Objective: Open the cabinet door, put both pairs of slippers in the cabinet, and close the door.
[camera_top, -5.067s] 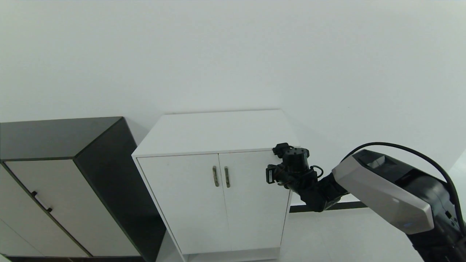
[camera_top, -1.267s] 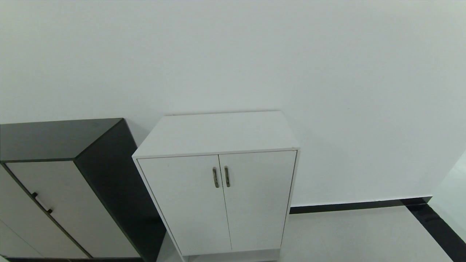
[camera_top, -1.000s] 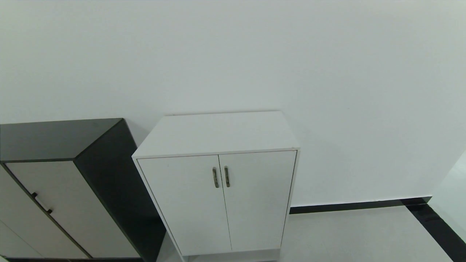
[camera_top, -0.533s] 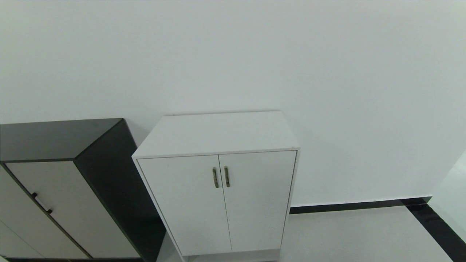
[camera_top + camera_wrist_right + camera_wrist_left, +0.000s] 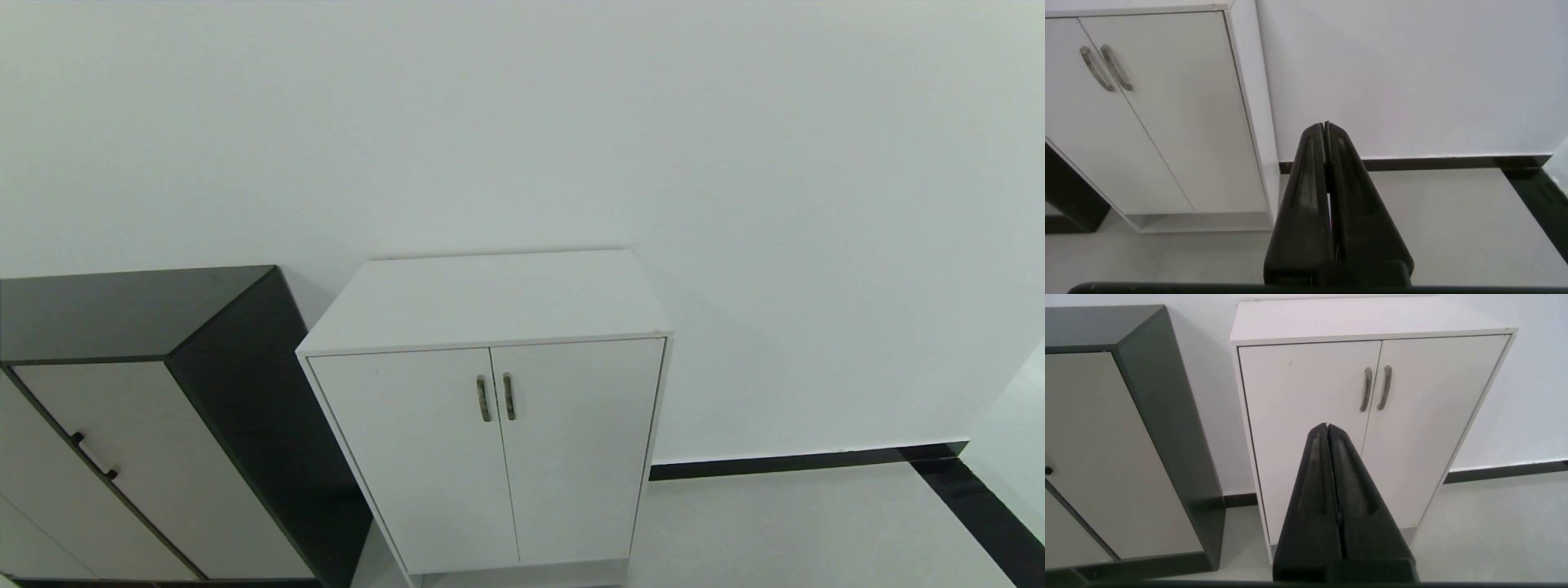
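The white cabinet (image 5: 490, 302) stands against the wall with both doors shut; two metal handles (image 5: 495, 397) sit side by side at the middle seam. The left wrist view faces the cabinet (image 5: 1315, 392) and its handles (image 5: 1375, 388) from a distance, with my left gripper (image 5: 1328, 428) shut and empty, back from the doors. In the right wrist view my right gripper (image 5: 1325, 127) is shut and empty, off the cabinet's right side (image 5: 1249, 106), over the floor.
A black cabinet with a pale door (image 5: 147, 392) stands close on the left of the white one. A black strip (image 5: 800, 461) runs along the wall base and turns across the grey floor (image 5: 800, 531) at the right.
Five seconds ago my right arm was raised by the cabinet's upper right corner; it has since dropped out of the head view. Nothing differs over the last second.
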`<state>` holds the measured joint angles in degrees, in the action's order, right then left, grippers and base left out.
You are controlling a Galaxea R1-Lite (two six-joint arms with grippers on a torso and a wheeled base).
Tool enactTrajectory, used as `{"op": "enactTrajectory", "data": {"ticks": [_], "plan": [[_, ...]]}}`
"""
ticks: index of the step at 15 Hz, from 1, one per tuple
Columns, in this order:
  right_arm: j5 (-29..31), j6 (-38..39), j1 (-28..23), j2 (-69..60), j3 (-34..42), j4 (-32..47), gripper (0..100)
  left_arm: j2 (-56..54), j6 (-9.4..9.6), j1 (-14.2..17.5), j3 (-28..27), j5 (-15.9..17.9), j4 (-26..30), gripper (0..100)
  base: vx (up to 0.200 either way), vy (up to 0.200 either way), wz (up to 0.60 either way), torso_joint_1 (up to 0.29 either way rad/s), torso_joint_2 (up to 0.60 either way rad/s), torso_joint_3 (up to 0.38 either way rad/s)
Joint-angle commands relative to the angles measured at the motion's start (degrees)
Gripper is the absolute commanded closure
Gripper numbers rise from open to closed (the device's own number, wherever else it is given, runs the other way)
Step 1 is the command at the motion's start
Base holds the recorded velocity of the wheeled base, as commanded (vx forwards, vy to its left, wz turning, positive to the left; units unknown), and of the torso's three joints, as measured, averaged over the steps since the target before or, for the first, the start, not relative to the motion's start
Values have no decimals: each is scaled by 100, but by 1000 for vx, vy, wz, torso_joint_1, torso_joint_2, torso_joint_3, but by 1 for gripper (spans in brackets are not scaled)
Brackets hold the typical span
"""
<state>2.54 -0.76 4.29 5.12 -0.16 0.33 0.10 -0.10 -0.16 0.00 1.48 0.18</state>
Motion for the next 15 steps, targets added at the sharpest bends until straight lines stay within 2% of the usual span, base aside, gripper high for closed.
{"op": "enactTrajectory", "data": {"ticks": [1,5,15], "plan": [[1,-21,-139,-2,7,2,100,8,1,-2,0,2,-1,100,0,0,0,0,0,0],[-25,-56,-412,-512,-2,2,100,8,-8,-2,0,2,-1,100,0,0,0,0,0,0],[-34,-30,-412,-512,16,-15,100,8,1,-2,0,2,-1,100,0,0,0,0,0,0]]}}
